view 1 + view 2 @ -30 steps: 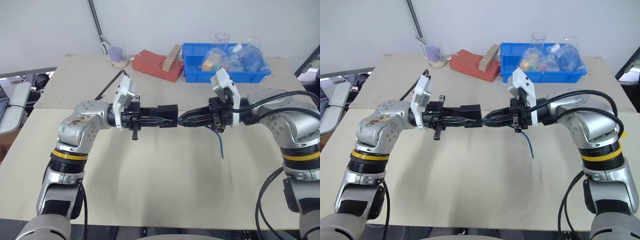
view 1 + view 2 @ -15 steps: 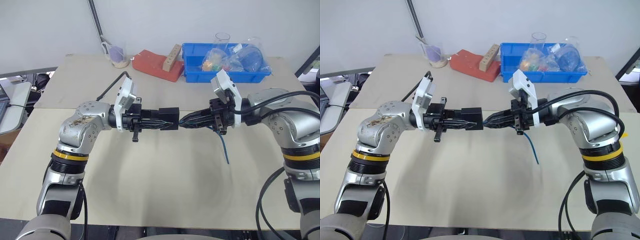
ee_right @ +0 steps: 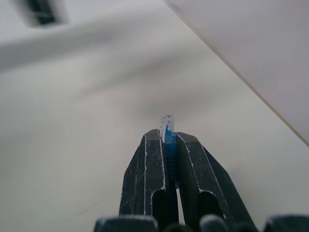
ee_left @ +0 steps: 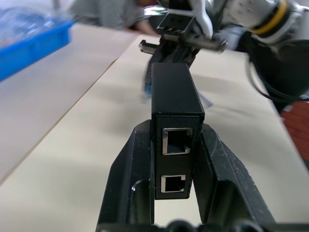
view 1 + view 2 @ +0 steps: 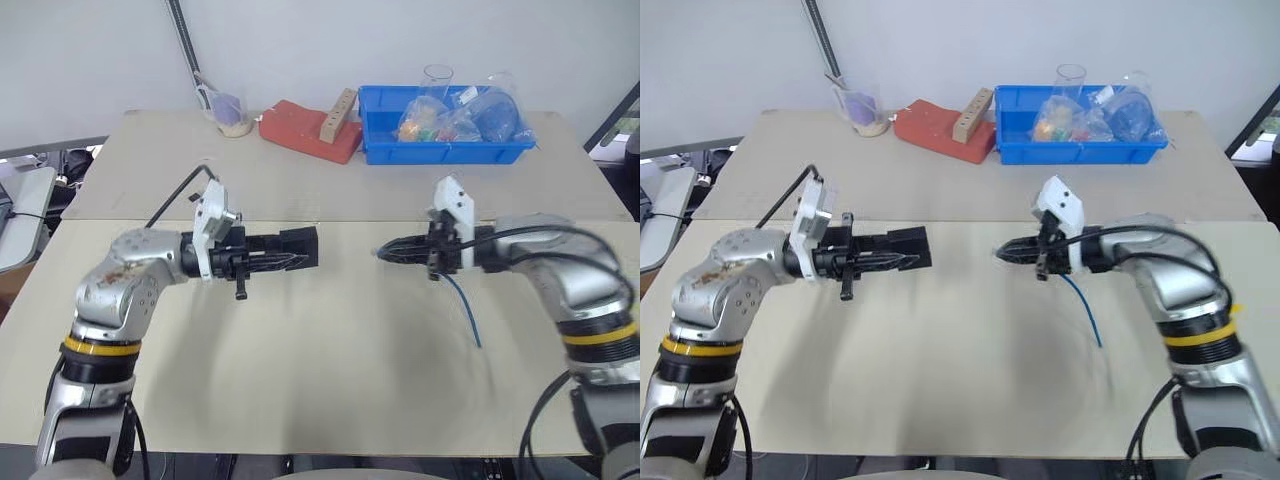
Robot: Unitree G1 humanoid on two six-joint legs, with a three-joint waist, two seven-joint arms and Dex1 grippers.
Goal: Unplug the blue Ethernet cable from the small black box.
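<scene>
Hard to make out: contents of the blue bin [image 5: 445, 128] at the far edge of the table [image 5: 330, 370], a jumble of clear bags and coloured bits. Also unclear, the inside of the clear cup [image 5: 228, 108] near the far left corner. No readable writing or brand anywhere, neither on the box nor on the grippers.

Left gripper [image 5: 305, 256] clamped tight on the small black box [image 4: 174, 111], one finger [image 4: 126, 180] pressed on each flank; held above the table, left of centre. Two ports visible on the box's face in the left wrist view, both with nothing plugged in.

Right gripper [image 3: 167, 140] closed on the blue Ethernet cable [image 5: 463, 308] just behind its clear plug [image 3: 167, 122], plug tip poking out past the fingertips [image 3: 153, 145]. Plug and box well apart, an open gap of table between them. Rest of the cable hanging down from the gripper toward the table's right half, loose end near the surface; touching or not, cannot tell.

Along the far edge, between cup and bin: red block [image 5: 305, 128] with a wooden strip [image 5: 337, 111] lying across it.
</scene>
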